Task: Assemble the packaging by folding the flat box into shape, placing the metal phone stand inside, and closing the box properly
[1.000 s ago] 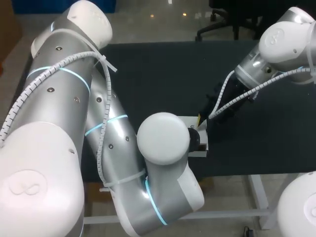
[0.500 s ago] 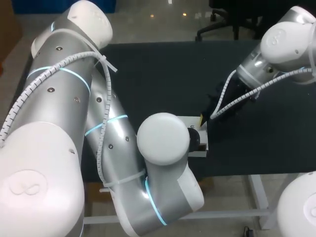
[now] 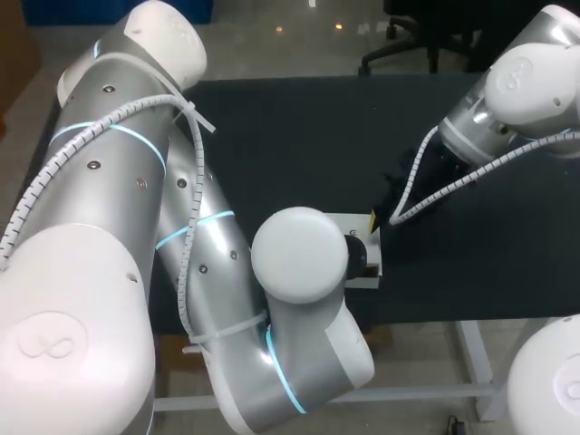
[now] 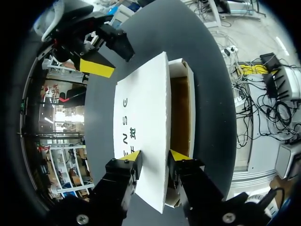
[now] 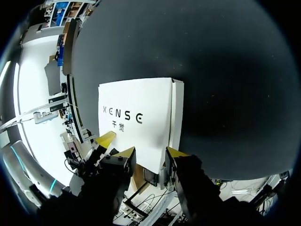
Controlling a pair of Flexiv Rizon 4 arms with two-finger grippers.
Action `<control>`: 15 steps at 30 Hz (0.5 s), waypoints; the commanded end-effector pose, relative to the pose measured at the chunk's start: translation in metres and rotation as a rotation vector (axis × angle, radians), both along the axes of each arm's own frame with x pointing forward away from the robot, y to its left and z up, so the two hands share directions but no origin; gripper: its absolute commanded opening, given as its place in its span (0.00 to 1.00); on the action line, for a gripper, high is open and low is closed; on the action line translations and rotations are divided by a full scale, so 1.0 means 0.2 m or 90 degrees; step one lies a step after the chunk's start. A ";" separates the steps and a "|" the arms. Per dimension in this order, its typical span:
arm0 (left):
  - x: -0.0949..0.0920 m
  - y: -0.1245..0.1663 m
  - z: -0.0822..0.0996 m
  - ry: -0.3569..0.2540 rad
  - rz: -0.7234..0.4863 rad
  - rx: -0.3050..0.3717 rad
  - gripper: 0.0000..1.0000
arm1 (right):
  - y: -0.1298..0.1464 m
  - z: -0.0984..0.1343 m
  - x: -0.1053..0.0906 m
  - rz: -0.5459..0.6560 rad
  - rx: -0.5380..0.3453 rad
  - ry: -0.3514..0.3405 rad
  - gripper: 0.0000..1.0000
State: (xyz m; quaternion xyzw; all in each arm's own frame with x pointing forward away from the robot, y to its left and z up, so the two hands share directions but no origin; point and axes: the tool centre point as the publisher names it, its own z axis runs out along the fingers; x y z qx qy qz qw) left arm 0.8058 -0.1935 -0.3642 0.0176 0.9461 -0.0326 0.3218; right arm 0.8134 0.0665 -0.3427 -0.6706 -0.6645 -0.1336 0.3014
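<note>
Two pincers meet at one white box (image 4: 190, 101) lying near the front edge of the dark counter (image 3: 290, 145). The box is folded into shape and its lid (image 4: 141, 108), a flat white panel with dark lettering, sits tilted over the body and is not shut. Beside the lid's free edge a long strip of the brown inside (image 4: 180, 108) shows. What lies in there cannot be made out from any view.

The left pincer (image 4: 155, 156) is at the near end of the box, narrowly parted. One yellow tip is over the lid's outer face and the other over the brown opening, and they hold the box at the lid's free edge.

The right pincer (image 5: 148, 153) is at the opposite end of the box. Its fingers are parted and hold nothing, and the lid's end edge shows below and ahead of the tips. From the left wrist it is seen just off the far corner of the lid, apart from the card.

From above, the left arm (image 3: 227, 236) covers most of the box, and the right arm (image 3: 517, 100) comes in from the far right corner.
</note>
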 end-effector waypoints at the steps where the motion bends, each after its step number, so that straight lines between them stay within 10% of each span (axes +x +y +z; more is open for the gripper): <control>1: -0.01 0.00 -0.02 -0.006 0.001 0.000 0.37 | 0.00 0.02 -0.04 -0.004 -0.005 -0.017 0.39; 15: -0.03 0.00 -0.01 -0.007 0.005 -0.002 0.40 | 0.06 0.03 -0.10 0.014 -0.010 -0.043 0.36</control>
